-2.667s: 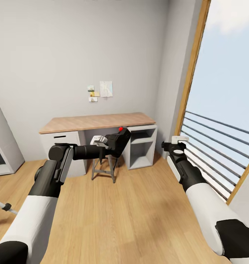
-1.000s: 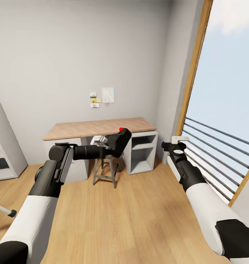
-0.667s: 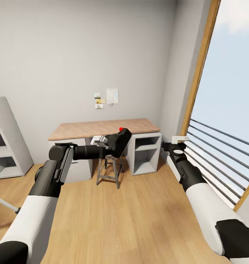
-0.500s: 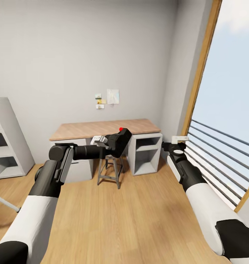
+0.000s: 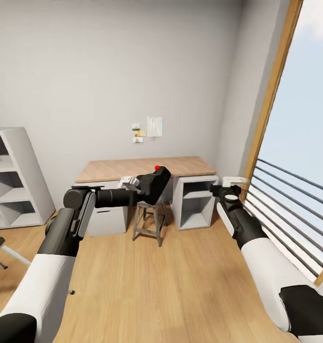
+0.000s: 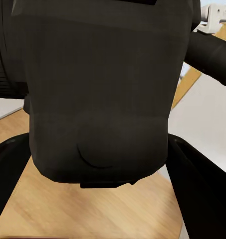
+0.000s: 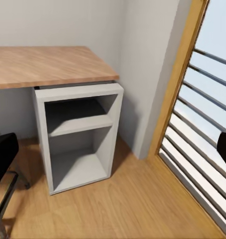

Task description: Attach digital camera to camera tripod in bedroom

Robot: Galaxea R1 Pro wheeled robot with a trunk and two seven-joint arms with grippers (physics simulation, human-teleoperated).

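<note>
The digital camera [image 5: 153, 183] is matte black with a red button [image 5: 157, 167] on top, and my left gripper [image 5: 147, 185] is shut on it, held out in front of the desk. In the left wrist view the camera's dark body [image 6: 103, 89] sits close between the two fingers [image 6: 205, 191]. At the far left edge of the head view lie a silver-grey leg and a black joint of the camera tripod [image 5: 10, 254]; its head is out of view. My right gripper [image 5: 230, 184] is raised near the window, open and holding nothing.
A wood-topped desk [image 5: 180, 165] stands against the back wall, with a grey metal stool [image 5: 149, 221] under it and open cubbies [image 7: 78, 149] at its right end. A white cube shelf [image 5: 14, 190] stands at left. The railed window [image 5: 285, 200] runs along the right. Plank floor lies ahead.
The whole picture has shifted: desk and stool now sit further right, and the white shelf and more of the tripod leg have come in at left. Both arms keep their pose.
</note>
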